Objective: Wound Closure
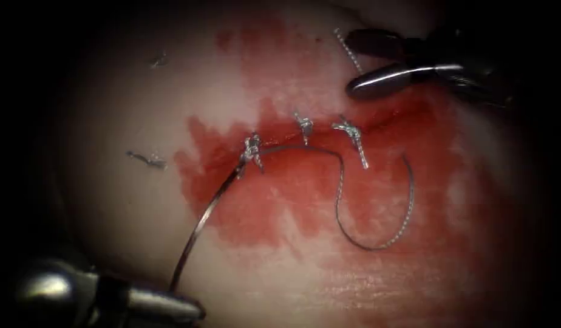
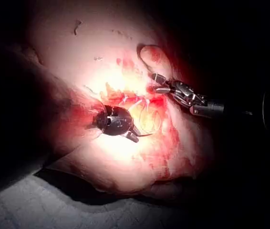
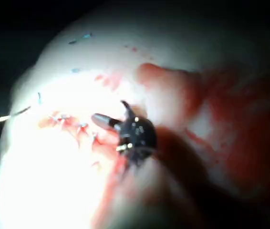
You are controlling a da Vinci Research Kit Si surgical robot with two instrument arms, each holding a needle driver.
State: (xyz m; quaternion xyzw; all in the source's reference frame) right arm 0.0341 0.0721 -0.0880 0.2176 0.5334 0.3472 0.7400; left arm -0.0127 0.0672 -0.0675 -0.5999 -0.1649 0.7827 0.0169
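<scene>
Red-stained tissue (image 1: 110, 200) as work surface, nearest the left tool (image 1: 195, 311), clenched on one end of the needle (image 1: 201, 225). Needle's far end at the leftmost knot (image 1: 252, 147) on the cut (image 1: 323, 121); whether it enters the tissue, cannot tell; thread (image 1: 340, 206) looped alongside. Farthest, right tool (image 1: 355, 61) released, gripping nothing.

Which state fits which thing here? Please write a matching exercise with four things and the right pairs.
1 needle
2 right tool
3 knots
4 loose thread

A fingers open, holding nothing
B three in a row along the cut
C curled on the red fluid
D one end in the left tool's shut fingers, other end at the leftmost knot

Pairs: 1-D, 2-A, 3-B, 4-C
</scene>
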